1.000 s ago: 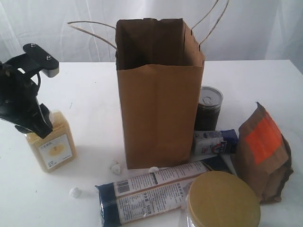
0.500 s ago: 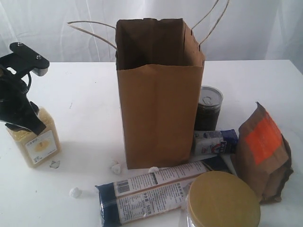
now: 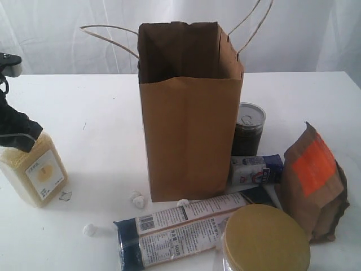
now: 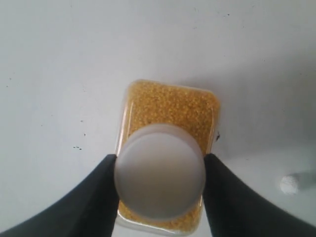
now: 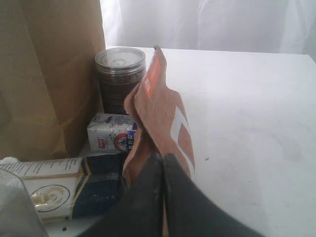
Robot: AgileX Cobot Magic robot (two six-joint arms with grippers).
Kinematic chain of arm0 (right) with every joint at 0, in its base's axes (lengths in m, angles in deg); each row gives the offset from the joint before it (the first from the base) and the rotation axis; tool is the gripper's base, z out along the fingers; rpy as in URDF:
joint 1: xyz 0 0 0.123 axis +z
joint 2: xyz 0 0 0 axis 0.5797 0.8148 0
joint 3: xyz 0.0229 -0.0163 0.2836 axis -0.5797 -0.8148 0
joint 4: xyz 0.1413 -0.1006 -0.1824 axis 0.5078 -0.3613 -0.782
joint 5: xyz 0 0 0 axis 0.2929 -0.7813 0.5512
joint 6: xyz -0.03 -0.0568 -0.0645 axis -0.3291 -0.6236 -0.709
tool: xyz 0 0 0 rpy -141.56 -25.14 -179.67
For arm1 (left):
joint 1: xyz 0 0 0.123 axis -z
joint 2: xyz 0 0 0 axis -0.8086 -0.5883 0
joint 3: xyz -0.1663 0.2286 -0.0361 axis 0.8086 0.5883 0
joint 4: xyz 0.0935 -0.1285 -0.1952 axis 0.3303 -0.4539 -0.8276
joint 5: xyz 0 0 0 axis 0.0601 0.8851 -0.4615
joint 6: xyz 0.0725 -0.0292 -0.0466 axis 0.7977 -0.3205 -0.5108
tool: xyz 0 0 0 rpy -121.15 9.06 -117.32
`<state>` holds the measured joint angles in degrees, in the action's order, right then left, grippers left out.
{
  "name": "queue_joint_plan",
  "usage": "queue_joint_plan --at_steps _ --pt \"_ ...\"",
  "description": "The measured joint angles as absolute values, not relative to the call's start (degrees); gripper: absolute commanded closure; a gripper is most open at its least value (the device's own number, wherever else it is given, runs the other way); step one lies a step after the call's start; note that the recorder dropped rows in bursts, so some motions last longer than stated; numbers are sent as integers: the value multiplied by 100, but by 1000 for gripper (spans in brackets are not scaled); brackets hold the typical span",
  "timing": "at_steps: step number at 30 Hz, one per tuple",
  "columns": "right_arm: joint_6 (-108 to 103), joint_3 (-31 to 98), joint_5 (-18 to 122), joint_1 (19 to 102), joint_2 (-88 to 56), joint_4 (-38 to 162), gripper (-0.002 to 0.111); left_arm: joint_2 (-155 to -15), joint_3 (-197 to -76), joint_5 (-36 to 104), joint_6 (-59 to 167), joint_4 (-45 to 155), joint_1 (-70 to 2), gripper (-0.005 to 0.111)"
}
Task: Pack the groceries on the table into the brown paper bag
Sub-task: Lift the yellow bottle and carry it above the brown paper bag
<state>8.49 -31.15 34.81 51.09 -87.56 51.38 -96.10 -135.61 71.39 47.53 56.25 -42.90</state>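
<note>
The brown paper bag [image 3: 192, 124] stands open in the middle of the table [image 3: 101, 107]. At the far left my left gripper [image 3: 17, 135] [image 4: 160, 163] is shut on the white cap [image 4: 160, 173] of the yellow-grain bottle [image 3: 35, 172], which stands on the table. Right of the bag are the dark can [image 3: 248, 129], the blue-white packet [image 3: 255, 169] and the brown pouch [image 3: 313, 180]. The long packet [image 3: 186, 226] and gold-lidded jar [image 3: 265, 240] lie in front. My right gripper [image 5: 163, 157] is shut and empty, close beside the pouch [image 5: 160, 113]; the exterior view does not show it.
Small white lumps [image 3: 89, 229] lie on the table in front of the bag, and a clear wrapper scrap [image 3: 65, 196] lies beside the bottle. The bag's string handles [image 3: 107, 34] stick out to both sides. A white curtain hangs behind.
My left gripper has carried the bottle leftward, away from the bag, to the view's edge. The other groceries and the bag have not moved.
</note>
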Motion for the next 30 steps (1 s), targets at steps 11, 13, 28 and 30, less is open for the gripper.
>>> queue_joint_plan --at_steps 11,13,28,30 --pt "849 -3115 3481 5109 -8756 5138 108 -9587 -13504 7570 4777 5478 -4392 21" --pt "849 -3115 3481 5109 -8756 5138 108 -9587 -13504 7582 4831 5478 -4392 21" --pt "849 -3115 3481 5109 -8756 5138 108 -9821 -13493 7244 5412 5478 -4392 22" --pt "849 -3115 3481 5109 -8756 5138 108 -9933 -13493 7210 5435 5478 -4392 22"
